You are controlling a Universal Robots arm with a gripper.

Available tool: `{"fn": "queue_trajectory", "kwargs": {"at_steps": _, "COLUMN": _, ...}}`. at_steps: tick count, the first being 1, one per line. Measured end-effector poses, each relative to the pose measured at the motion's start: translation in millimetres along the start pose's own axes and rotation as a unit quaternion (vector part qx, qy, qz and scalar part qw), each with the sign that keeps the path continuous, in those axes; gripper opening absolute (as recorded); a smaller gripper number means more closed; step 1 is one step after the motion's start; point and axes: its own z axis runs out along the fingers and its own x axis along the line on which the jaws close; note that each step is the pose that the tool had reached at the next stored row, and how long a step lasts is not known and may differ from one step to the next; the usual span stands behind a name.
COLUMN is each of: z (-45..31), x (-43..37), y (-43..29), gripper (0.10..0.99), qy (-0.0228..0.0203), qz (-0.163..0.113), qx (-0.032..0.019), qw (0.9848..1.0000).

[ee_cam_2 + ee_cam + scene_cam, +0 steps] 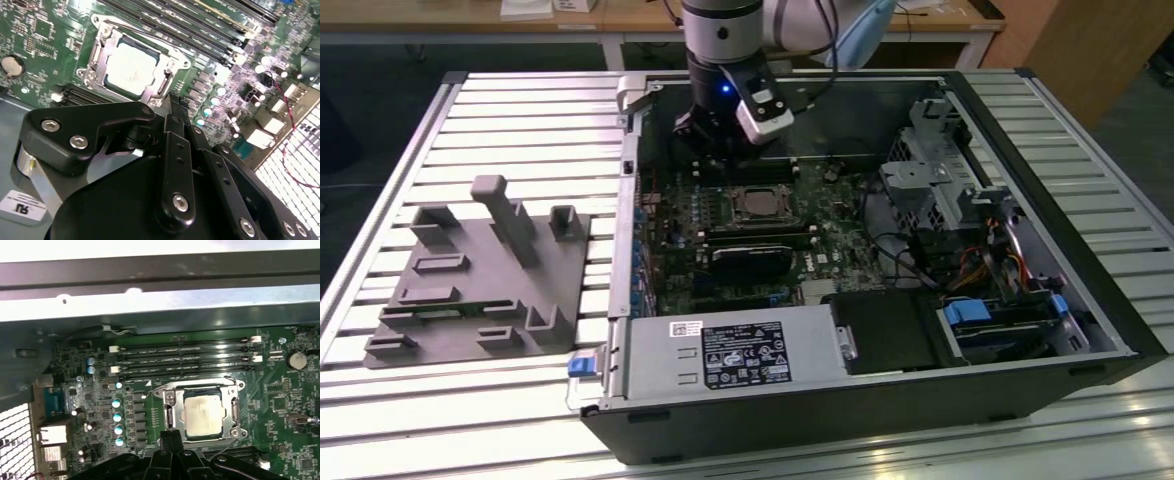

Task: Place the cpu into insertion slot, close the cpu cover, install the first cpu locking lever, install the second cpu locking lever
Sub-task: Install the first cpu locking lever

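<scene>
One cpu, a thin, stiff, light chip that I judge fragile underneath and best taken by its bare edges, lies flat in the insertion slot, with one cpu cover seemingly folded down around it. Just beside the slot one tool hovers, clenched together on nothing; beyond the slot run four long black memory slots.

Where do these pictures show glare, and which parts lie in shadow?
In the exterior view, the slatted table shines brightly, while the computer case is dim inside; in the first wrist view, the case's metal rim is washed out white; in the second wrist view, glare whitens the cpu and the perforated panel, and the pincer is dark.
</scene>
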Motion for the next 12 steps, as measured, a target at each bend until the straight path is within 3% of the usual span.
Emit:
{"fn": "queue_trajectory", "kwargs": {"at_steps": 8, "z": -1.0, "x": 15.6, "y": -1.5, "gripper": 0.106, "qy": 0.0003, "qz": 0.0, "qx": -0.0026, "qw": 1.0}}
{"fn": "queue_trajectory", "kwargs": {"at_steps": 10, "z": -1.1, "x": 17.1, "y": -1.7, "gripper": 0.106, "qy": 0.0007, "qz": 0.0, "qx": -0.0076, "qw": 1.0}}
{"fn": "queue_trajectory", "kwargs": {"at_steps": 12, "z": -1.1, "x": 18.4, "y": -1.8, "gripper": 0.106, "qy": 0.0016, "qz": 0.001, "qx": -0.0171, "qw": 0.9999}}
